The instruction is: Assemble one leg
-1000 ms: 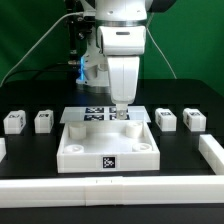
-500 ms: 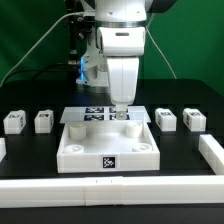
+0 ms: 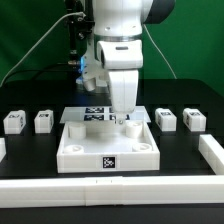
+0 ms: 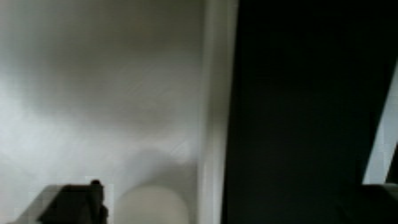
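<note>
Only the exterior view takes in the whole layout. Four legs lie in a row on the dark bench point(image 3: 180, 148): the outer left leg point(image 3: 12, 121) and inner left leg point(image 3: 43, 121) on the exterior view's left, the inner right leg point(image 3: 166, 119) and outer right leg point(image 3: 193, 119) on its right. All four are well apart from the arm. Each is a small white block, lying on its side, with a black-and-white tag on top.

Between the two pairs lies the large white square tray piece point(image 3: 75, 150), with raised sockets at its corners and a tag on its near wall. The marker board point(image 3: 92, 113) lies flat just beyond its far side. A long white bar point(image 3: 110, 190) runs along the near edge of the bench, and another bar point(image 3: 212, 150) lies on the exterior view's right.

The wrist view shows only part of the tray piece — a blurred white surface point(image 4: 107, 100) seen close up, a dark strip beside it, and two dark fingers point(image 4: 71, 205) at the bottom corners of the frame.

The arm point(image 3: 118, 40) hangs straight down over the middle of the scene. The pincer point(image 3: 120, 119) points at the bench, its tips low at the tray piece's far side, toward the far right corner. Whether the tips touch the tray piece is unclear — but the wrist view shows that the jaws are parted.
</note>
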Robot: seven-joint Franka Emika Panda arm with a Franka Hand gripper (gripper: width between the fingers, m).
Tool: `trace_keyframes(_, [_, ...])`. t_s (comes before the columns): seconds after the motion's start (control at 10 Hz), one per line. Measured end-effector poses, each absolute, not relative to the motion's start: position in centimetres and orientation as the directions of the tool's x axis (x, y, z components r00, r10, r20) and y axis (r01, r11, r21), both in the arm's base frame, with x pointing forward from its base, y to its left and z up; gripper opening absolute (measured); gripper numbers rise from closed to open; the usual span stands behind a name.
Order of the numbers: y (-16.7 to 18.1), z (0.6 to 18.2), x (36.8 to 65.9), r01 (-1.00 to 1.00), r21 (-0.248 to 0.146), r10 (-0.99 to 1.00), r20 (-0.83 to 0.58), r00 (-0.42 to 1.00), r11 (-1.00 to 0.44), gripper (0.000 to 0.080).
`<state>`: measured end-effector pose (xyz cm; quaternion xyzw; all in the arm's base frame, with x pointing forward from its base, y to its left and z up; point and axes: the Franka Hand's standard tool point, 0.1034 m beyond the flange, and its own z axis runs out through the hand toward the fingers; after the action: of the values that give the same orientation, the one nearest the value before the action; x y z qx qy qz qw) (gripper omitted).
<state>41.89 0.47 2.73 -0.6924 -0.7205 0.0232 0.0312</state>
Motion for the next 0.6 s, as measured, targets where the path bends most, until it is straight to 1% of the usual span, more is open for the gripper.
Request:
trace_keyframes(0.3, [0.19, 1.55, 41.51, 0.995, -0.099, 0.999, 0.018, -0.029, 0.031, 0.0650])
trace_keyframes(0.6, [0.11, 1.30, 41.39, 0.994, -0.104, 1.000, 0.019, -0.025, 0.027, 0.0650])
